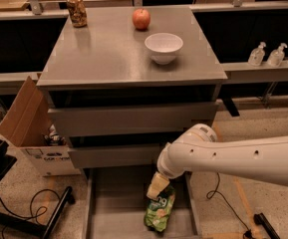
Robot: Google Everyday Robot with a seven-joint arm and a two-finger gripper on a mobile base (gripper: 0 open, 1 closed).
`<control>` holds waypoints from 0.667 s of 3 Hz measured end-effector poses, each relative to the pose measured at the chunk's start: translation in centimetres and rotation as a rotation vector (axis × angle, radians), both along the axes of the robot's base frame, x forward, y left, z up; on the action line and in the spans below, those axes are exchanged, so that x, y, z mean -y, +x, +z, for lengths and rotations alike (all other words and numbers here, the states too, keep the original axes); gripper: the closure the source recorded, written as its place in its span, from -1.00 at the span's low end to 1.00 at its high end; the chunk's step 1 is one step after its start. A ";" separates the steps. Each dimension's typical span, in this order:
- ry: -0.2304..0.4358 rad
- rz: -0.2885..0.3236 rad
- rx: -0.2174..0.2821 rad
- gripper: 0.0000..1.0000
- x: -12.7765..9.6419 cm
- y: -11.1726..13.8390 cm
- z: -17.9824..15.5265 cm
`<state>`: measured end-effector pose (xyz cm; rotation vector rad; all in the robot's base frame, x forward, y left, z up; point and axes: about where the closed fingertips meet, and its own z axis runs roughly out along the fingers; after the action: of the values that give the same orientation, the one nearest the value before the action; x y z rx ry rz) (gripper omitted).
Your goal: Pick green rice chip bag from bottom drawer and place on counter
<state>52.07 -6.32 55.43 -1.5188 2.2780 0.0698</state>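
My gripper (158,185) hangs over the open bottom drawer (114,203), its tip at the upper end of the green rice chip bag (160,212) lying on the drawer floor; whether it is open or closed I cannot tell. Bowl (163,47), apple (141,19) and can (76,10) stand on the desk (108,54).

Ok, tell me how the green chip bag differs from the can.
The green chip bag lies crumpled in the open bottom drawer; the can stands upright at the back left corner of the counter. The bag is green and soft-looking; the can is brownish and a rigid cylinder. The tool hangs right at the bag's upper end, far from the can. Both are packaged goods.
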 end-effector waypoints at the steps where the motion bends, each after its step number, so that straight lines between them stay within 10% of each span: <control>1: -0.001 -0.002 0.001 -1.00 0.0 0.0 0.1; 2: 0.040 0.023 -0.010 -1.00 -0.3 -0.1 -1.0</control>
<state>51.93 -5.98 54.48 -1.5273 2.2540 0.1286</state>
